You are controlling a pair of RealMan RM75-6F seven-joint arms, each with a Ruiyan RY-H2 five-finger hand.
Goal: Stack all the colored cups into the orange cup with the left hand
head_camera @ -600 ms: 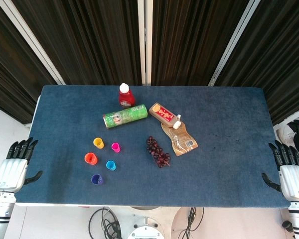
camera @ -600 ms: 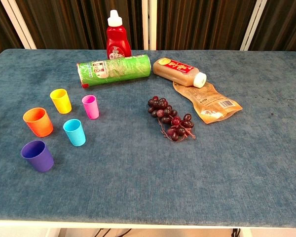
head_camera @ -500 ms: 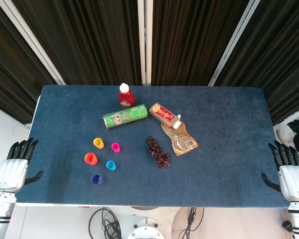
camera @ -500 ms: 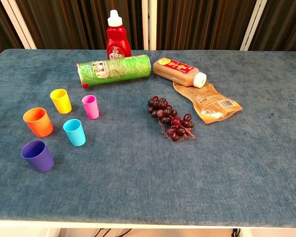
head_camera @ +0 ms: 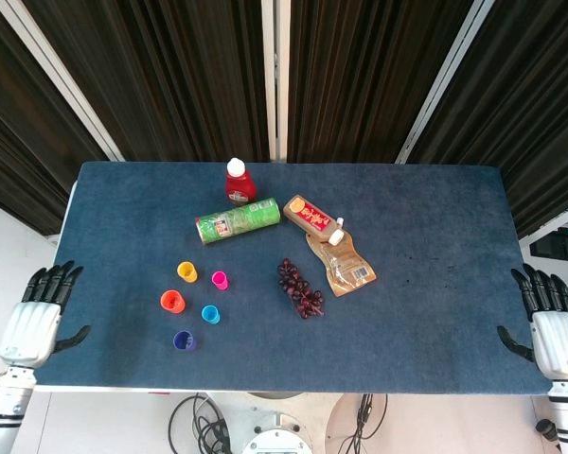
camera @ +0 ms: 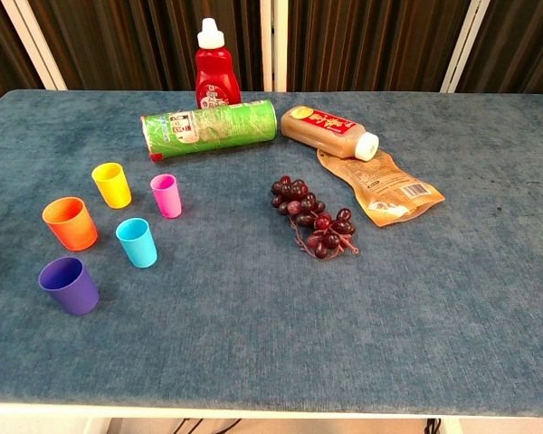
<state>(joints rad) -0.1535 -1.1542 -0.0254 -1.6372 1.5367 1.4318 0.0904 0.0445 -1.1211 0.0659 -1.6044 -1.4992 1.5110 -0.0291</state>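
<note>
the left hand hangs off the left edge of the surface, fingers spread and holding nothing, and the five cups all lie to its right and a little farther onto the cloth, so the coming reach looks to run rightward and inward. the right hand sits off the opposite edge, likewise spread and empty, well apart from every cup, which leaves the left hand plainly the nearer one. the orange cup stands at the left of the cluster; the purple cup is just nearer than it, the yellow cup just farther, the blue cup to its right and the pink cup beyond the blue one. none touch. each cup stands upright, mouth up, its long axis vertical, so i judge a grasp from the side or above would suit, then a lowering straight down into the orange mouth. no cup is nested yet.
</note>
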